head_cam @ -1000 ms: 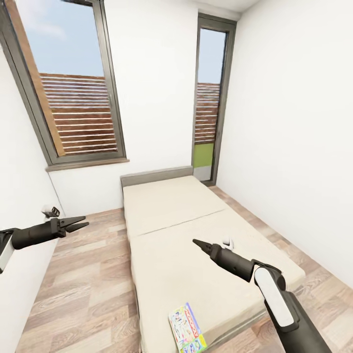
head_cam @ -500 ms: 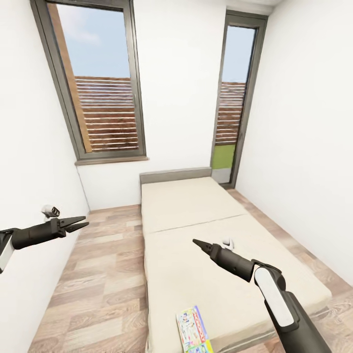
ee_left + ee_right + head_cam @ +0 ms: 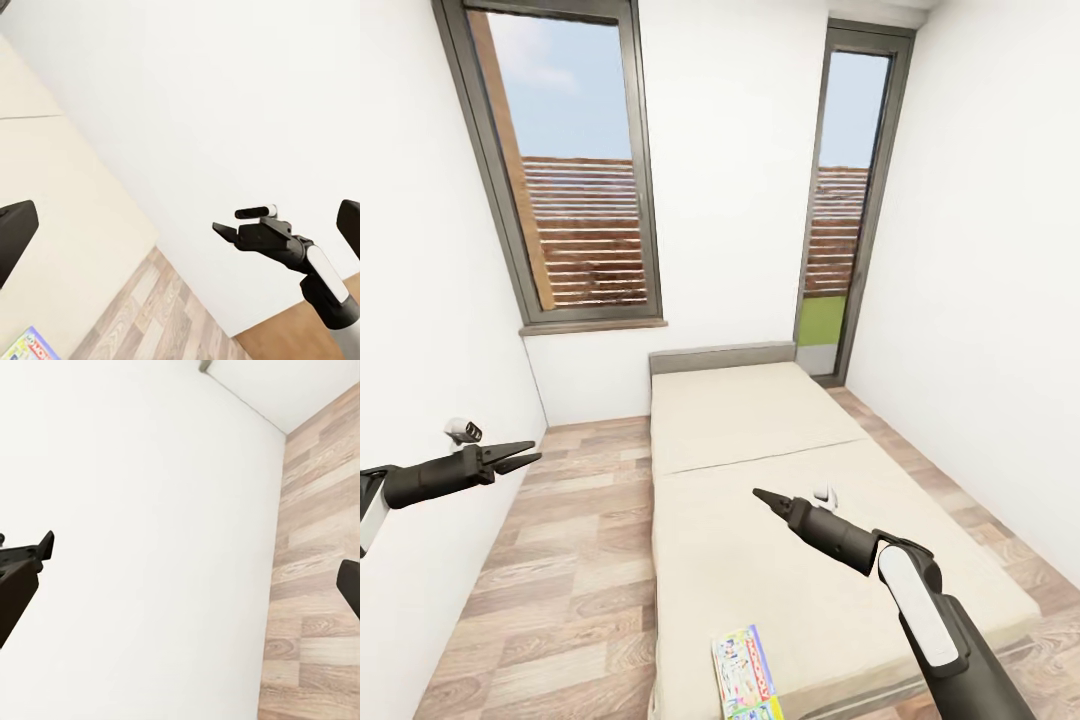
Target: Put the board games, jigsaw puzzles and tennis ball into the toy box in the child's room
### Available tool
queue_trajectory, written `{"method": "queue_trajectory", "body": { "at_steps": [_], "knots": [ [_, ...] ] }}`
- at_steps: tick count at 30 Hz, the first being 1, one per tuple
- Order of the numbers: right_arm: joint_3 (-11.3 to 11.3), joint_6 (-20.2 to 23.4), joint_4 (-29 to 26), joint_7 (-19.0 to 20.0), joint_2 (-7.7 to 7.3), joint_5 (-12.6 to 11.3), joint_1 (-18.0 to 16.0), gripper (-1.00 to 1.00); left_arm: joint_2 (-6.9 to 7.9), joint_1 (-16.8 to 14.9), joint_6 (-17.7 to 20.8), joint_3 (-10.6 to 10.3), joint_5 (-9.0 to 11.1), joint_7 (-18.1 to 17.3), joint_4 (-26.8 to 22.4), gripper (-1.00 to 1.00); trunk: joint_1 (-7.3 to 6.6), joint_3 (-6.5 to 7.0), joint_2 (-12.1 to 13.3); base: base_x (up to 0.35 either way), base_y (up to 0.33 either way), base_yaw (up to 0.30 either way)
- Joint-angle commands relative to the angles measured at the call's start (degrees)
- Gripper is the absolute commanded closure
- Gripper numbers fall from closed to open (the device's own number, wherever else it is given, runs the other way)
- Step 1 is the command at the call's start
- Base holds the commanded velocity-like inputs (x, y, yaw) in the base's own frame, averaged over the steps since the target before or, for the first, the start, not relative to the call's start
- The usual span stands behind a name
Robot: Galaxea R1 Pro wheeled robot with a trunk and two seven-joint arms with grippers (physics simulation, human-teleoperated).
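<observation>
Head view of the child's room: smooth white walls (image 3: 740, 180), a floor (image 3: 560, 560) of wood-grain planks in pale brown and grey, and two tall windows with dark grey frames. The wide window (image 3: 565, 170) stands at the far left, the narrow window (image 3: 842, 200) at the far right; through both show blue sky and a fence of horizontal reddish slats.

The bed (image 3: 760, 470) runs lengthwise from the far wall toward the camera. Its mattress is plain beige, matte, flat and rectangular, with a faint seam across it about a third of the way down; a low grey headboard (image 3: 722, 357) closes the far end.

One board game (image 3: 745, 672), a thin flat rectangular box with a pale multicoloured printed cover, lies flat on the near end of the mattress, close to its near left corner and partly cut off by the lower frame edge. A corner of it also shows in the left wrist view (image 3: 30, 346).

The left gripper (image 3: 528, 456), dark and tapering to pointed fingers, hangs in the air over the floor at the left, beside the white wall; its jaws are slightly parted and hold nothing. The right gripper (image 3: 760, 495), on a dark arm with a white forearm panel, hangs over the middle of the mattress, well apart from the box; its jaws are wide open, with nothing between them.
</observation>
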Motion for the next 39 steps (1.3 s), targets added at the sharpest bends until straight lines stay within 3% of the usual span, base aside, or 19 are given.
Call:
{"method": "queue_trajectory", "body": {
  "at_steps": [1, 12, 39],
  "knots": [
    [0.02, 0.15, -0.01, 0.04, -0.03, -0.02, -0.04, -1.0, 0.01, -0.05, 0.61, 0.0, -0.04, -0.23, 0.0, -1.0, 0.04, -0.14, -0.13, 0.0, -0.082, 0.003],
    [-0.04, 0.16, 0.05, 0.27, -0.04, -0.14, -0.08, -1.0, 0.01, -0.06, 0.61, 0.0, -0.04, -0.23, 0.0, -1.0, 0.04, -0.14, -0.13, 0.0, -0.157, 0.001],
    [-0.01, 0.14, -0.15, 0.17, -0.01, -0.37, -0.05, -1.0, 0.01, -0.05, 0.61, 0.0, -0.04, -0.23, 0.0, -1.0, 0.04, -0.14, -0.13, -0.031, -0.006, 0.0]
  ]
}}
